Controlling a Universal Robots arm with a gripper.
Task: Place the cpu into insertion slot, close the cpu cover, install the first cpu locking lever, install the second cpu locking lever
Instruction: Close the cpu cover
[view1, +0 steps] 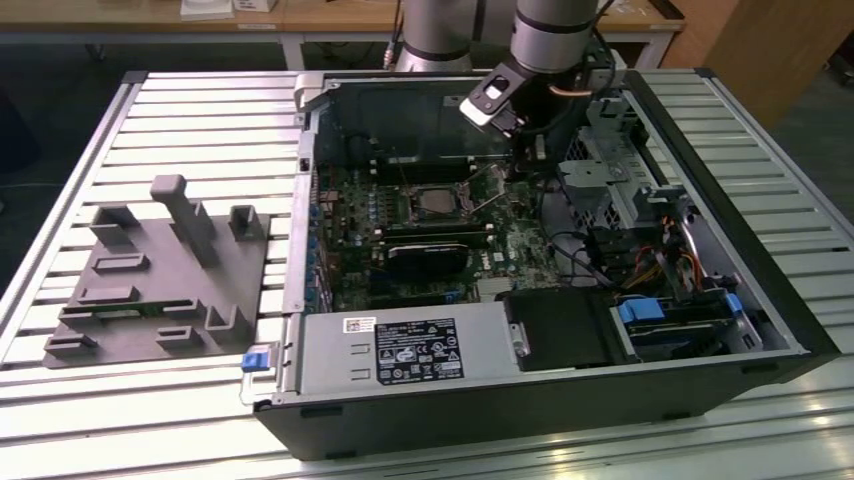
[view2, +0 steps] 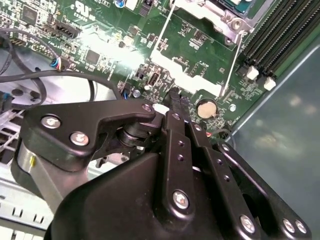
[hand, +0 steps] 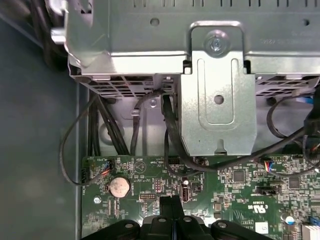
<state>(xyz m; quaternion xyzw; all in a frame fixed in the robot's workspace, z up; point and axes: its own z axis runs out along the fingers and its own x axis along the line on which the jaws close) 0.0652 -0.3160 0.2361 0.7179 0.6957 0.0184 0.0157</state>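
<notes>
In the exterior view the cpu (view1: 437, 203) lies pale and square in the insertion slot (view1: 403, 207) on the green motherboard. The silver cpu cover (view1: 435, 187) frames it. A thin wire locking lever (view1: 497, 203) slants up beside the socket's right. My gripper (view1: 531, 168) hangs inside the case just right of the socket, above the board. In both wrist views its black fingers are pressed together, empty, over the board: gripper (view2: 175, 96), gripper (hand: 172, 204). The second wrist view shows the cover's corner (view2: 220, 17) and two wire levers (view2: 232, 60) beyond the tips.
The open computer case (view1: 747, 300) lies on a slatted metal table, with a grey fixture block (view1: 160, 270) to the exterior view's left. A metal drive cage (hand: 215, 100), black cables (hand: 170, 145), a coin battery (hand: 119, 186) and memory slots (view2: 280, 35) crowd around the gripper.
</notes>
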